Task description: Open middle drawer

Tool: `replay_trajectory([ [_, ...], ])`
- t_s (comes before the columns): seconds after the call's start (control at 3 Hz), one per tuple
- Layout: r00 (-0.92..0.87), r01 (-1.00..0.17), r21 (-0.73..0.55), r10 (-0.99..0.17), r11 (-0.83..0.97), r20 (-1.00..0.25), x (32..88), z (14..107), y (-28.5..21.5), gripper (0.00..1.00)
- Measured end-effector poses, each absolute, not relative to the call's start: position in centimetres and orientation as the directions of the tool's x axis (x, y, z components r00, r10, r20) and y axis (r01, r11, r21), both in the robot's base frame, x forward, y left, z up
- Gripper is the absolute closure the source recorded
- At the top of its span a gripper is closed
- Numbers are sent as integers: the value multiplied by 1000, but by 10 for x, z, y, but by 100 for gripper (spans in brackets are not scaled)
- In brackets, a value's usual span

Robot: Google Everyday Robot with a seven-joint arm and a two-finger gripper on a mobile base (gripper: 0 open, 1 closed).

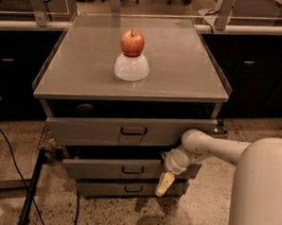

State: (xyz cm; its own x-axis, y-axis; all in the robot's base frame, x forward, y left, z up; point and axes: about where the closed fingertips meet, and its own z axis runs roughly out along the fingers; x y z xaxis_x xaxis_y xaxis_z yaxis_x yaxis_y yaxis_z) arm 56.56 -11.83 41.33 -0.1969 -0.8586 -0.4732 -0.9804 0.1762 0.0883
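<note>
Speckled stone floor [102, 212], dim lab; grey metal cabinet [181, 74] with three stacked drawers.

Middle drawer [95, 169]: second front down, small dark loop handle [133, 170] at its centre. A dark gap shows above the front; it is partly out and sliding further open.

Gripper [165, 183]: hangs pointing down at the right end of that front, well right of the handle. Open or closed: cannot tell.

White arm [210, 149] reaches in from the near right.

Top drawer [83, 129] juts forward above. Bottom drawer [104, 188] below looks shut.

Apple [132, 42] rests on an upturned white bowl [131, 67] on the cabinet top.

Judgement: keep pulling straight toward the near side. A jerk could topple the apple.
</note>
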Motion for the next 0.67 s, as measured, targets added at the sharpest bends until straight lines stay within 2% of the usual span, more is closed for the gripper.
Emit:
replay_trajectory([
  [0.67,-245,-956,248,-888,155,-390,521,424,-122,0],
])
